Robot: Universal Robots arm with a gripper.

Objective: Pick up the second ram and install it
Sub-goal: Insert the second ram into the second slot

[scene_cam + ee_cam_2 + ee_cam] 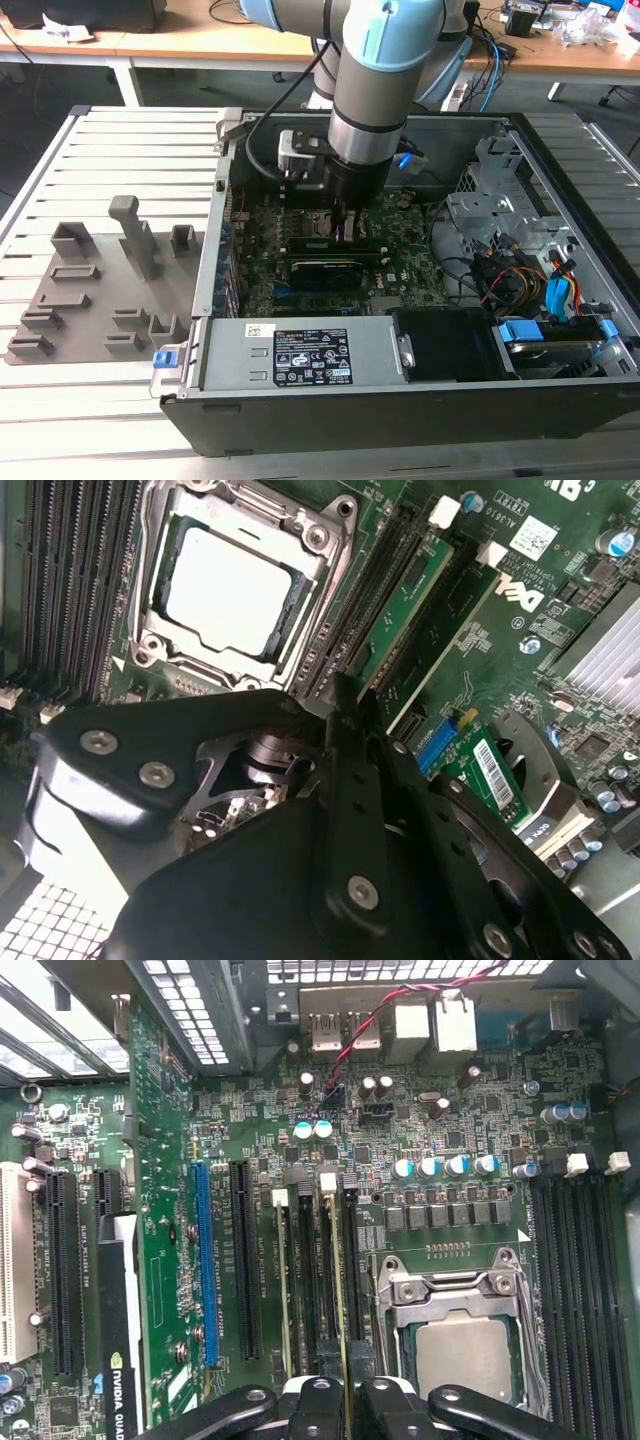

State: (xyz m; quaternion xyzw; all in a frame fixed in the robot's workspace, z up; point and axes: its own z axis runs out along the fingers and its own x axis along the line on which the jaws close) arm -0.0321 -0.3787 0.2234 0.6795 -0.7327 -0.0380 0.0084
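Here, working from the exterior view's left, the grey fixture tray (90, 290) sits right beside the open black computer case (400, 390). Inside it, the black two-fingered gripper (345, 1385) is closed edge-on around the second ram (343, 1290), a thin green circuit-board stick, over the black memory slots (310, 1270) beside the silver CPU socket (460, 1310). Misalignment could jam the stick's edge against the slot wall. The second wrist view adds another green stick already seated (405, 595).
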